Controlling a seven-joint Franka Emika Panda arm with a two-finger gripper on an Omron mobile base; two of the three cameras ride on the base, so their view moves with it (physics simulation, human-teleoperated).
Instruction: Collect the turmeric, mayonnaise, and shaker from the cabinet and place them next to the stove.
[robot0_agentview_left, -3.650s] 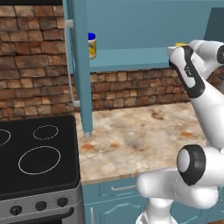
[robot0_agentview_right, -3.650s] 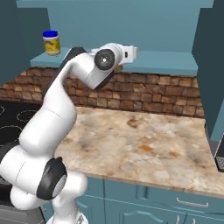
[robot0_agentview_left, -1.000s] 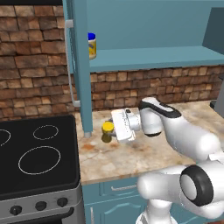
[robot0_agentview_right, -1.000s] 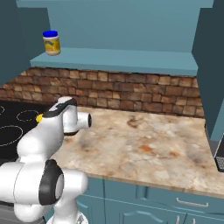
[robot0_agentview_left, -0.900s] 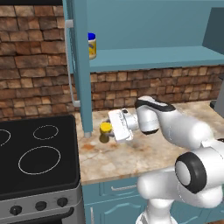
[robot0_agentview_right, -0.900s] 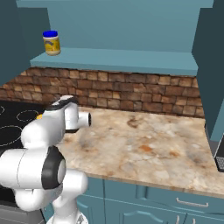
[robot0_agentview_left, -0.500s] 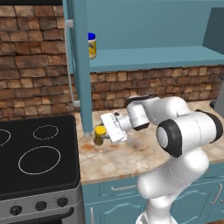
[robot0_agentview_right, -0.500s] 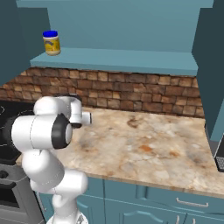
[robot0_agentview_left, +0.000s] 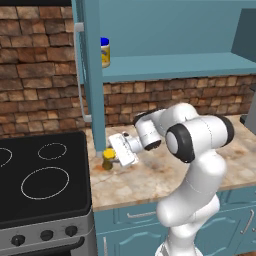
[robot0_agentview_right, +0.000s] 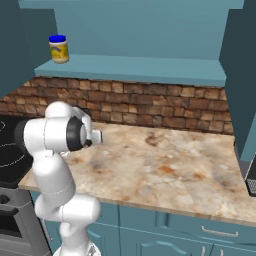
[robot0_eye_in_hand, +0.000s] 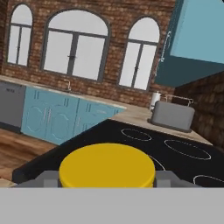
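The turmeric, a small jar with a yellow cap, stands upright low over the counter just right of the stove. My gripper reaches in from the right and is shut on it, a dark fingertip showing on each side of the cap. The mayonnaise, blue-lidded, stands at the left end of the cabinet shelf, also seen as the mayonnaise from the other side. The shaker is out of view.
The cabinet's tall door hangs just behind the jar. The marble counter stretches to the right toward a dark appliance. Beyond the black cooktop sits a grey toaster.
The arm has brought the jar down from about the middle of the shelf to the counter and, over the last second, slid it left toward the stove edge. The grip is unchanged.
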